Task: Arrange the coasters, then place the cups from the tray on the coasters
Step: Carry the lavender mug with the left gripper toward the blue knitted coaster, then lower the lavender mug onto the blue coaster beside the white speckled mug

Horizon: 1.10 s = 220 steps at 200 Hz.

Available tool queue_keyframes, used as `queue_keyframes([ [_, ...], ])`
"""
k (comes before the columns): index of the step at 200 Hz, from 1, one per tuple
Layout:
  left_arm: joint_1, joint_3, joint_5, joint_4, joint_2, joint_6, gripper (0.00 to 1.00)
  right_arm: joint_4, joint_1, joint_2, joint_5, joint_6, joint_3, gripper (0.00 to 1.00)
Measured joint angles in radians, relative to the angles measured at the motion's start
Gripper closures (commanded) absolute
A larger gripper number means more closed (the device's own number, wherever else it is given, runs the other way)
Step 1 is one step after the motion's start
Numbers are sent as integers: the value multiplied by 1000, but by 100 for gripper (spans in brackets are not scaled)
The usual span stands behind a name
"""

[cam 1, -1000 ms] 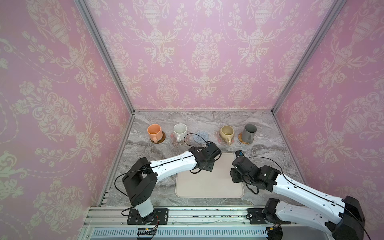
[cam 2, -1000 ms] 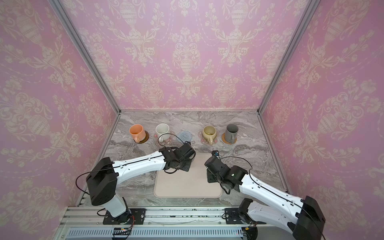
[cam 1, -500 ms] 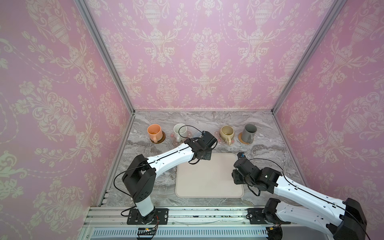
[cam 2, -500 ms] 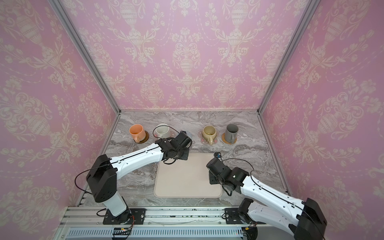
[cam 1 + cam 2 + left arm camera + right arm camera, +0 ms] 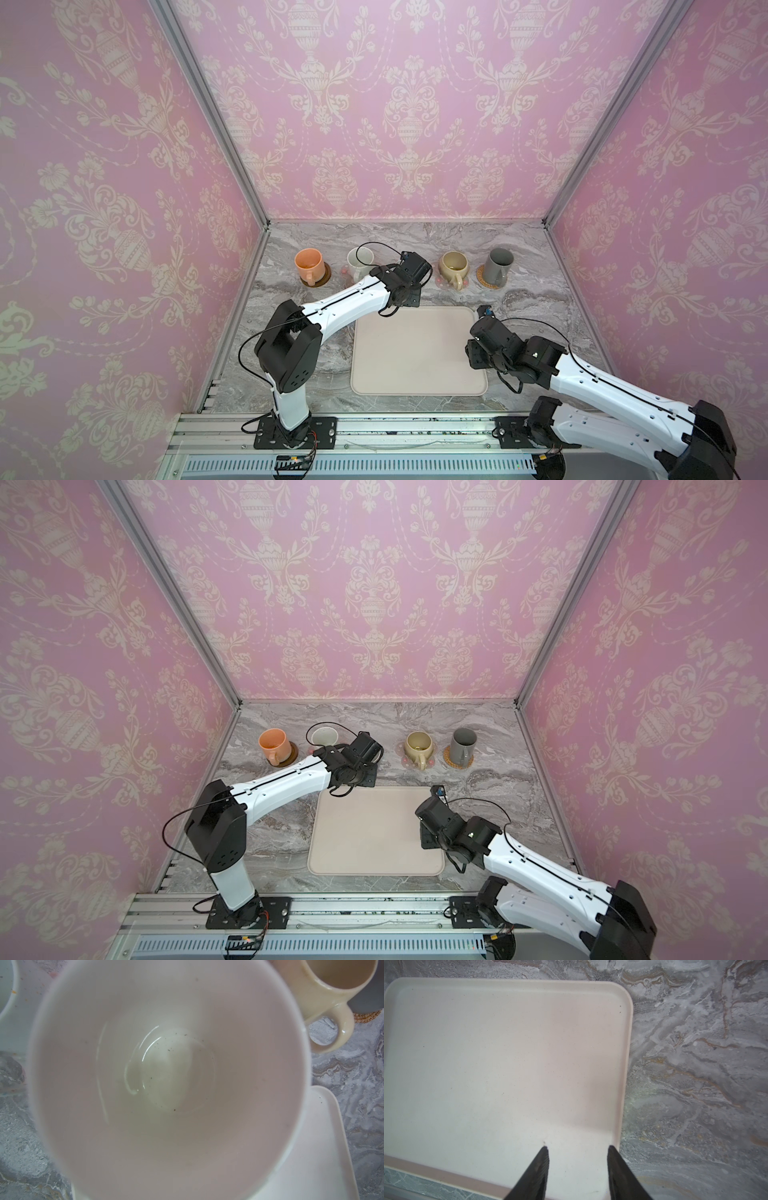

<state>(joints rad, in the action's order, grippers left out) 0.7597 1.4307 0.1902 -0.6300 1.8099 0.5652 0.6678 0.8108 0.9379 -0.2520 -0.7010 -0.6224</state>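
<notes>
One grey marble table (image 5: 540, 299) carries all that we see. On its near half lies the cream tray (image 5: 415, 353), flat and with nothing standing on it in both top views.

The left arm reaches across the tray's back left corner. Its left gripper (image 5: 409, 291) sits just behind the tray's back edge, in the gap between the speckled white mug (image 5: 359, 262) and the beige-yellow mug (image 5: 454, 266). In the left wrist view a white-inside mug (image 5: 166, 1074) fills nearly the whole picture, mouth up and very close under the camera. It covers part of the tray's corner (image 5: 322, 1147) and hides the fingers themselves. From that closeness we read the mug as gripped.

The right gripper (image 5: 577, 1148) hovers over the tray near its right edge. Its two dark fingers (image 5: 537, 1167) stand moderately apart with only bare tray between them.

Along the back of the table we count four mugs in a row, all upright:
- The orange mug (image 5: 309, 266) rests on the dark brown coaster (image 5: 326, 276).
- The speckled white mug stands on a pink flower coaster (image 5: 344, 271), mostly hidden.
- The beige-yellow mug stands on another flower coaster (image 5: 440, 283).
- The dark grey mug (image 5: 498, 266) stands on the rattan coaster (image 5: 484, 279).
</notes>
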Motion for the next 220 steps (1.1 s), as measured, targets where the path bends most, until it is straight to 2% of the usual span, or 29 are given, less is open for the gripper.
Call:
queue_keyframes([
  [151, -97, 191, 0, 3, 204, -34, 100, 0, -19, -5, -4, -3, 12, 50],
  [220, -129, 291, -1, -9, 285, -50, 100, 0, -24, 41, -3, -3, 11, 50],
])
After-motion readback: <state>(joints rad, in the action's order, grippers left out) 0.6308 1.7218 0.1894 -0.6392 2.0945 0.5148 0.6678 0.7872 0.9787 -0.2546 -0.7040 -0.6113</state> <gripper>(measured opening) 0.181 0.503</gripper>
